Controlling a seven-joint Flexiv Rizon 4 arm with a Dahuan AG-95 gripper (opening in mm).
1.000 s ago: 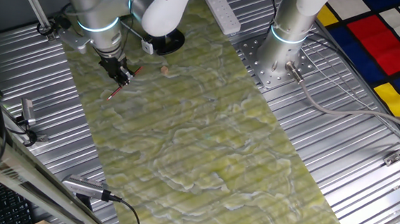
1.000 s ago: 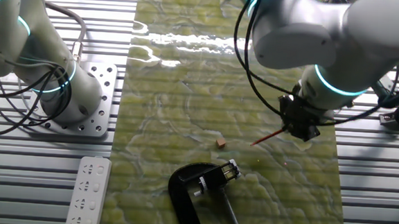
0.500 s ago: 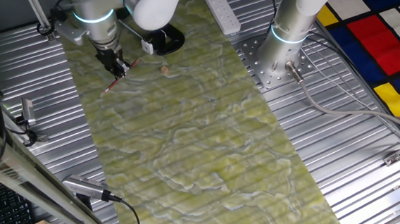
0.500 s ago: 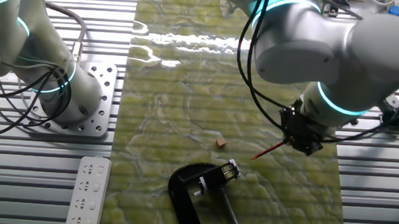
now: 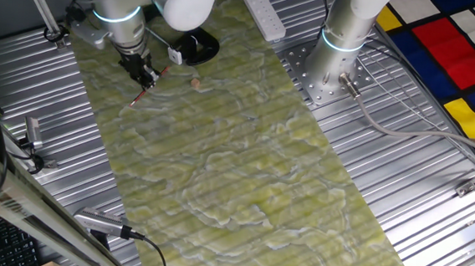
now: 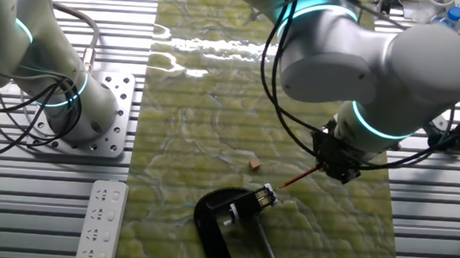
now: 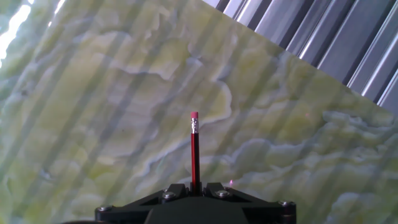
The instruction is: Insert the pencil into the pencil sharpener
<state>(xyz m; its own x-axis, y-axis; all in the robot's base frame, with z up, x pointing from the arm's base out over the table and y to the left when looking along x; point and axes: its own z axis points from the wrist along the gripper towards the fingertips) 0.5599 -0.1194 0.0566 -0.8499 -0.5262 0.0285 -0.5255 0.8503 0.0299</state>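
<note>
One fixed view is showing the hand (image 5: 147, 77) gripping the red pencil (image 5: 149, 87) above the green counter (image 5: 243, 167). The pencil is slanting, one end poking out low to the left. The black pencil sharpener (image 5: 196, 49) is sitting near it, up and to the right. A small tan bit (image 5: 196, 83) is lying on the counter close by.

The other fixed view is showing the hand (image 6: 334, 161) squeezing the pencil (image 6: 297, 177), which is pointing down toward the pencil sharpener (image 6: 226, 217). The tip is hanging just beside the sharpener, not touching it. The tan bit (image 6: 253, 163) is lying near both.

Hand view is showing the pencil (image 7: 194, 151) sticking straight out between the two fingers (image 7: 176, 191), pink end on top.
</note>
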